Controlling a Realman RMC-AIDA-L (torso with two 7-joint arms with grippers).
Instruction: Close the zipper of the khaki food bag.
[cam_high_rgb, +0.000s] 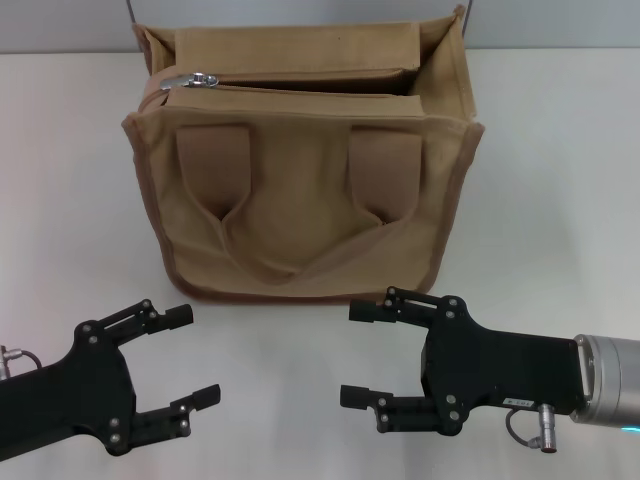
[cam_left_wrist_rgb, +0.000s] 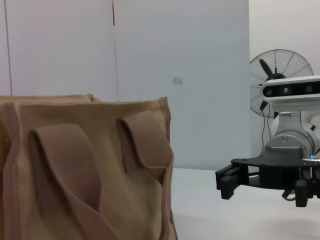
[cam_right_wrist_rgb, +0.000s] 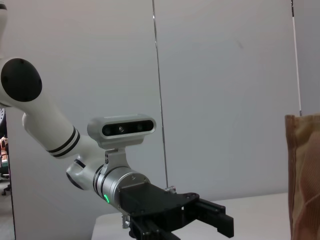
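The khaki food bag (cam_high_rgb: 300, 190) stands upright on the white table, one strap handle facing me. Its top is open, with the tan zipper (cam_high_rgb: 300, 90) track running along the near flap. The silver pull tab (cam_high_rgb: 198, 79) sits at the left end. My left gripper (cam_high_rgb: 192, 355) is open and empty, low in front of the bag on the left. My right gripper (cam_high_rgb: 358, 355) is open and empty in front of the bag on the right. The bag also shows in the left wrist view (cam_left_wrist_rgb: 85, 170) and at the edge of the right wrist view (cam_right_wrist_rgb: 304, 175).
The white table (cam_high_rgb: 560, 180) extends around the bag to a pale wall behind. A fan (cam_left_wrist_rgb: 280, 75) stands in the background of the left wrist view.
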